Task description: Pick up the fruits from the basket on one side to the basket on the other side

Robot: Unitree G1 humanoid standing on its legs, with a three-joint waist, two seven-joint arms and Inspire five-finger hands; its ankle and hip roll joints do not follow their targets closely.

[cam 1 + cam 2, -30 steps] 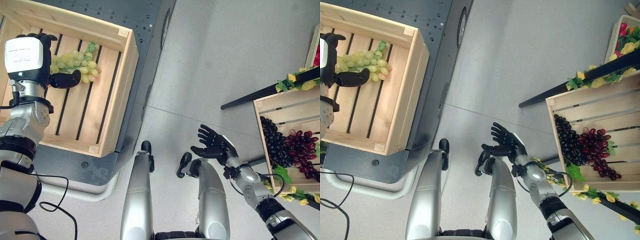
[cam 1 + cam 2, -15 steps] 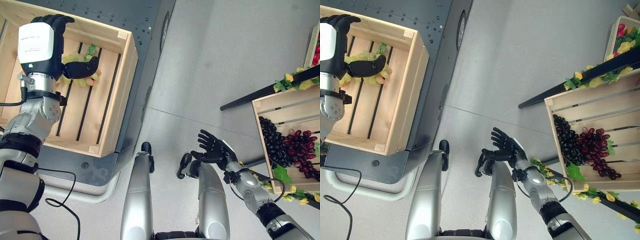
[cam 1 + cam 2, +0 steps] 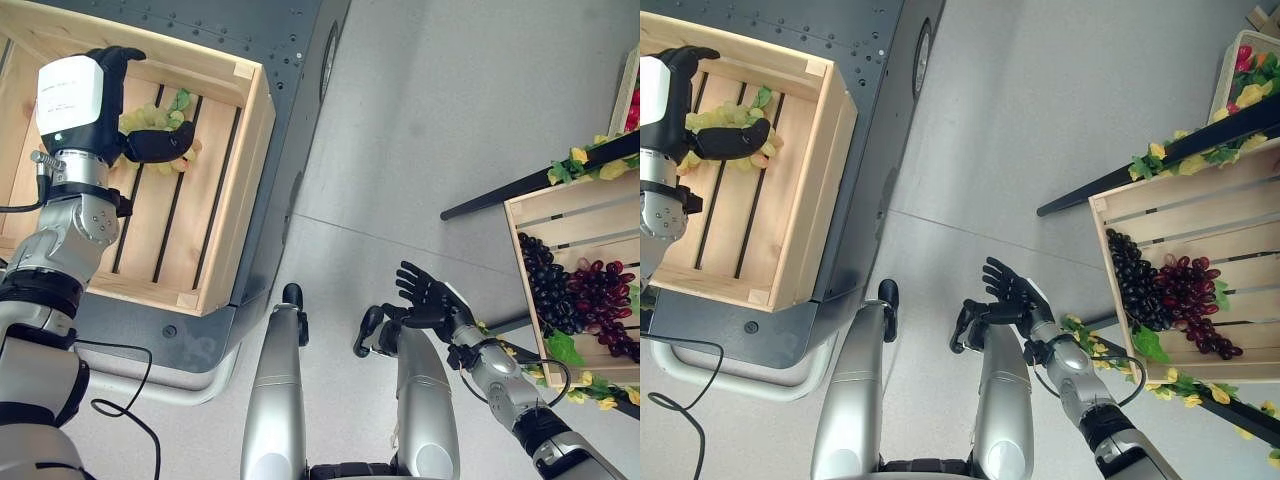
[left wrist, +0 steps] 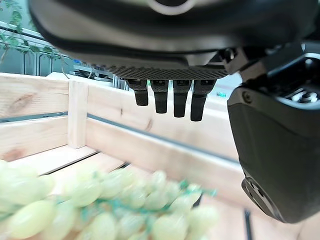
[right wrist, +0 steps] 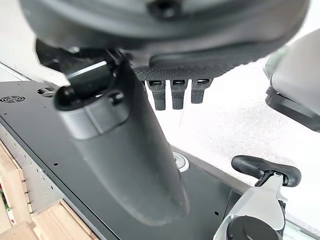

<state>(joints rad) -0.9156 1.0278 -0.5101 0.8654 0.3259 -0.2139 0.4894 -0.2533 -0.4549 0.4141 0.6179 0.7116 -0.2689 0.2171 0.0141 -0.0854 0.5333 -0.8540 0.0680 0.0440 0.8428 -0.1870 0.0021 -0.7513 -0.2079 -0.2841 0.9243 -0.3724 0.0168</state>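
Green grapes (image 3: 160, 118) lie on the slatted floor of the wooden crate (image 3: 250, 160) at the far left of the left eye view, near the crate's far wall. The left hand (image 3: 100, 100) hovers over them with its fingers straight and its thumb stretched across the bunch; it grasps nothing. At the right edge a second wooden crate (image 3: 560, 215) holds a bunch of black grapes (image 3: 545, 285) with a bunch of red grapes (image 3: 605, 295) just beside it on the right, and yellow-green leaf garlands (image 3: 585, 160) trim its rim. The right hand (image 3: 428, 300) hangs low over the grey floor (image 3: 450, 110), between the two crates, fingers spread and carrying nothing.

From the right eye view the same layout shows: the left hand (image 3: 680, 95) above the green grapes (image 3: 730, 118) in the left crate (image 3: 825, 190), the right hand (image 3: 1012, 298) released over the floor, and the dark and red bunches in the right crate (image 3: 1160, 215).

Up close in the left wrist view, the green grapes (image 4: 100, 210) rest on the crate boards (image 4: 45, 130), apart from the straight fingers (image 4: 170, 97).

Along the right wrist view, the right hand's fingers (image 5: 177, 92) are extended, with a dark platform (image 5: 100, 200) past them.
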